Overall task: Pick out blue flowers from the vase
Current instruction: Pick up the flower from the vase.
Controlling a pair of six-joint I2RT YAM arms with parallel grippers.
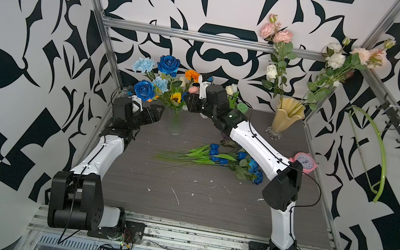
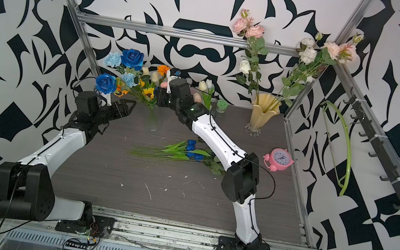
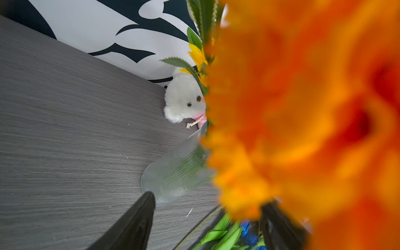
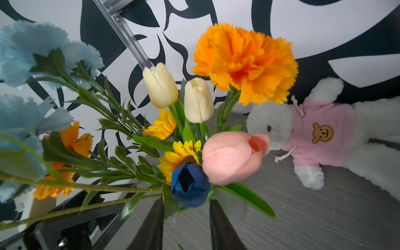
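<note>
- Two vases: a clear vase (image 1: 175, 125) just beyond the left gripper's (image 1: 158, 111) jaws, and a yellow vase (image 1: 288, 116) well apart from both pairs of jaws.
- Two deep-blue roses (image 1: 168, 65), above the left jaws.
- Two pale-blue carnations (image 1: 143, 64), counted in a top view.
- One dark-blue tulip (image 4: 190, 186) at the tips of the right gripper's (image 4: 186, 202) jaws.
- At least three loose blue tulips (image 1: 214, 149) flat on the table (image 1: 180, 197), on the near side of those jaws.
- Two cream tulips (image 4: 160, 85), one pink tulip (image 4: 233, 158) and two sunflowers (image 4: 179, 160), beyond the right jaws.
- One teddy bear (image 4: 313, 134) and one pink clock (image 1: 305, 162).
</note>
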